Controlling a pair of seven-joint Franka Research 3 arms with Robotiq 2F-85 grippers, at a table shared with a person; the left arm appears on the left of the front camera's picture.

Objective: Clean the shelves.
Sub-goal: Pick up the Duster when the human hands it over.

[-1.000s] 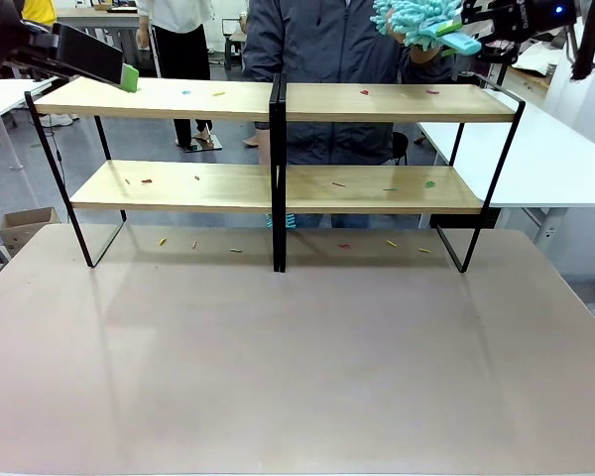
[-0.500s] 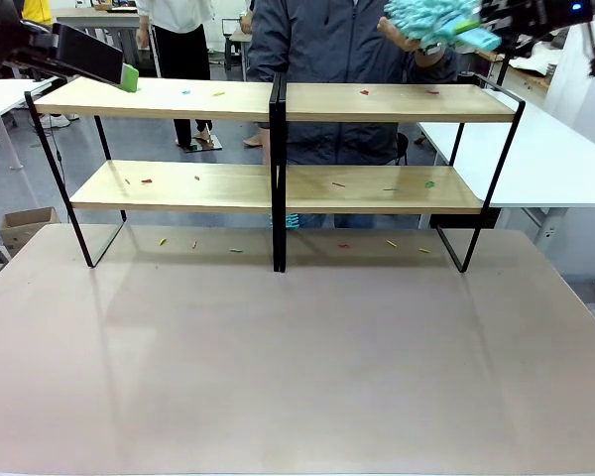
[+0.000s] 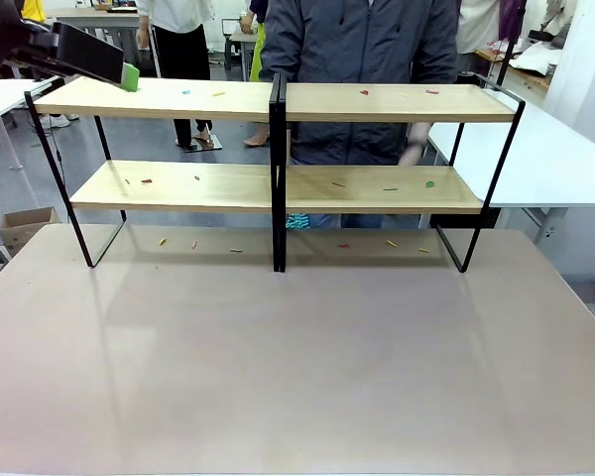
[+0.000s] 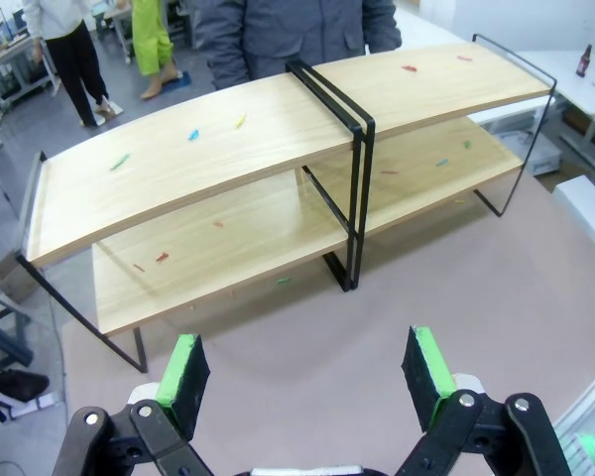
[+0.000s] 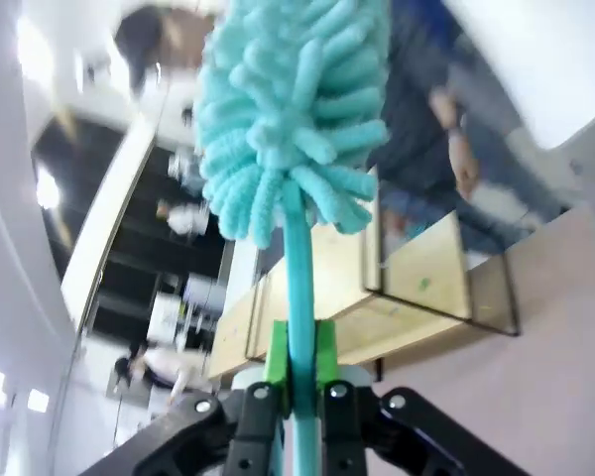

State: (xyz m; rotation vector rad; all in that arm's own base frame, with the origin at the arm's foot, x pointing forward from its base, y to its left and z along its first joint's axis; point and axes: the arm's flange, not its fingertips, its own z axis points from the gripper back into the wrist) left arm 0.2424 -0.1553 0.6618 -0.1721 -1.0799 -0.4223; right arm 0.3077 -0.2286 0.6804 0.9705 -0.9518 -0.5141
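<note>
The shelves [image 3: 178, 97] are standing across the upper half of the front view, at the far part of the desk [image 3: 297, 377], with their long axis running left to right. Small coloured scraps [image 3: 364, 92] are lying on the boards and on the desk beneath them. A person [image 3: 357, 40] is standing just behind the middle.

The right hand [image 5: 299, 355] is clamping the handle of a teal duster [image 5: 288, 119], whose fluffy head is pointing up and away from the fingers. In the right wrist view the shelves are showing beyond the handle, in the lower right of the frame, right beneath and beside the duster head.

The left hand [image 4: 305, 372] is hanging with its fingers wide apart and nothing between them. In the front view it is sitting at the upper left, by the left end of the top board. Its wrist view is looking down along the shelves from that end, with a gap before the nearest board.

The left hand is looking nearer, but the right one is carrying the tool. The sweep will likely be turning on bringing the duster head down to a board and running it along that left-to-right axis.
</note>
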